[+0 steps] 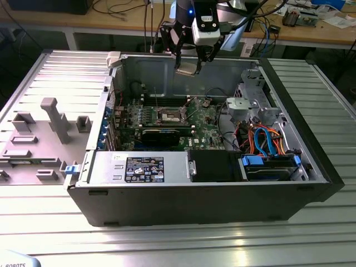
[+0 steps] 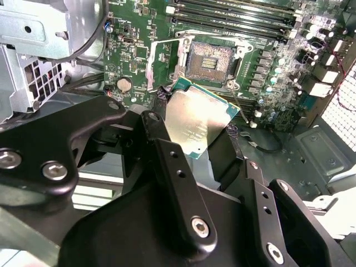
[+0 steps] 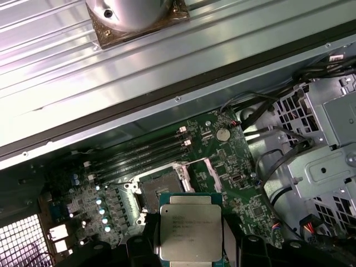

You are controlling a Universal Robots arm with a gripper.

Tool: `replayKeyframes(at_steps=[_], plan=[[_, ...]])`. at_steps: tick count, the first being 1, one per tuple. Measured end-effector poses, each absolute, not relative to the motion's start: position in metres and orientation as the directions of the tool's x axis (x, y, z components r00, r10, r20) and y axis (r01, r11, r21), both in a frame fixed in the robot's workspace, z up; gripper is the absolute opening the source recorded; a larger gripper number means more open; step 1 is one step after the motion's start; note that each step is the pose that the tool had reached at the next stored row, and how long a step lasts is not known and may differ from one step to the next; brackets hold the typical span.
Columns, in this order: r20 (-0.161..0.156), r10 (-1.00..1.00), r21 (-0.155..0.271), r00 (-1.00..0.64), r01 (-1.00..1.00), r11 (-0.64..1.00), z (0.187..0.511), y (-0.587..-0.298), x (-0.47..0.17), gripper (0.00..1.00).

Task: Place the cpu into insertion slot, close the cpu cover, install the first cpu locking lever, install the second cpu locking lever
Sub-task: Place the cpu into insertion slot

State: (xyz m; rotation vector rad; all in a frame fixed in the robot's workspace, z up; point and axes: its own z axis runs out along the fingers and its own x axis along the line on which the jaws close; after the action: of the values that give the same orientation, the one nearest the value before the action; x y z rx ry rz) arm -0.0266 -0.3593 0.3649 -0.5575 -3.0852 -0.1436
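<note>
While the gripper [image 1: 193, 60] hangs over the open computer case [image 1: 167, 206], its fingers [image 2: 167, 161] are clamped on opposite edges of the cpu [image 2: 200, 118]. The chip's silver top faces the wrist cameras and it is well clear of the board.

The relation that matters is chip to insertion slot [image 1: 169, 115]. In the exterior view the slot lies below the held chip, a little toward the exterior view's left and nearer the camera, so the chip is not yet over it. In the second wrist view the chip's edges look turned against the slot's square outline, and I judge the two are not lined up.

The slot is bare, its contact field exposed. The cpu cover [image 2: 161, 65] seems swung open beside it, though its exact angle is hard to tell.

The motherboard [image 1: 206, 130] lies flat on the case floor. Memory slots [image 2: 233, 14] run just beside the slot, a black card [image 1: 161, 135] sits nearer, and the drive cage [image 1: 250, 103] and cables [image 1: 267, 139] crowd the exterior view's right. From above, the way down looks open.
</note>
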Motion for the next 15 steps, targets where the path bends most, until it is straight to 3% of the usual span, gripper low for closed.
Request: replayKeyframes(at_steps=[15], plan=[[0.019, 0.430, 0.089, -0.903, 0.430, 0.899, 0.3649, -0.3593, -0.0267, 0.54]])
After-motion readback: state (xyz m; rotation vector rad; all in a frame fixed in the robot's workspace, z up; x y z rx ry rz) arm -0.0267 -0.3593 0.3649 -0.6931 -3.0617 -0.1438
